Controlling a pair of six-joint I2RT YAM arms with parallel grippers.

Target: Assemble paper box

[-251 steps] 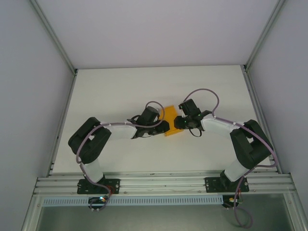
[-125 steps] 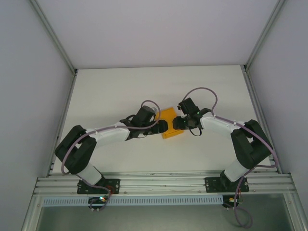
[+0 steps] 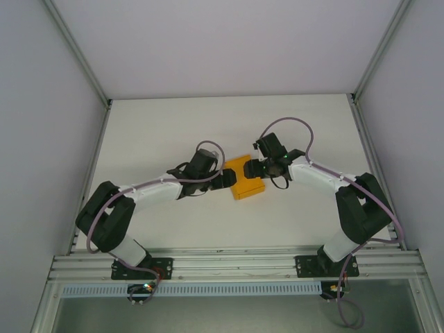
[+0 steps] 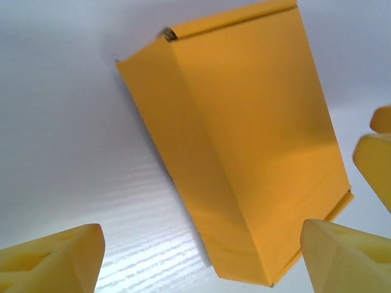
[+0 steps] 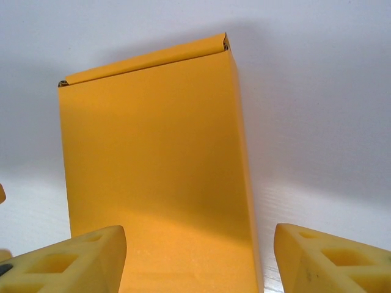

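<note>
- Box [image 3: 247, 179]: one closed orange-yellow card box is lying flat on the white table [image 3: 166, 125], near the table's middle. In the top view its long axis is running roughly from 11 o'clock to 5 o'clock.
- Left gripper [image 3: 223, 179]: it is sitting at the box's 9 o'clock side, with the arm reaching in from 8 o'clock.
- Left wrist view: the box [image 4: 244, 140] is lying ahead of the gripper [image 4: 198, 261], with one broad face and one narrow side face showing. The far end flap is sitting slightly proud at 12 o'clock.
- Left jaws: they are standing wide. One finger [image 4: 55, 256] is resting at 7 o'clock, clear of the card. The other, at 5 o'clock, is sitting just beside the box's near corner; contact cannot be confirmed.
- Two more yellow pad tips are showing at the 3 o'clock edge of that view — whose they are cannot be told from it.
- Right gripper [image 3: 252, 169]: it is sitting at the box's 1 o'clock edge, with the arm coming in from 4 o'clock.
- Right wrist view: the box [image 5: 159, 165] is lying between the gripper's [image 5: 198, 262] fingers, its far flap edge at 12 o'clock.
- Right jaws: they are standing wide — nothing gripped. The 7 o'clock finger is overlapping the box's near-left edge, while the 5 o'clock finger [image 5: 330, 259] is standing apart from the card, with bare table between.
</note>
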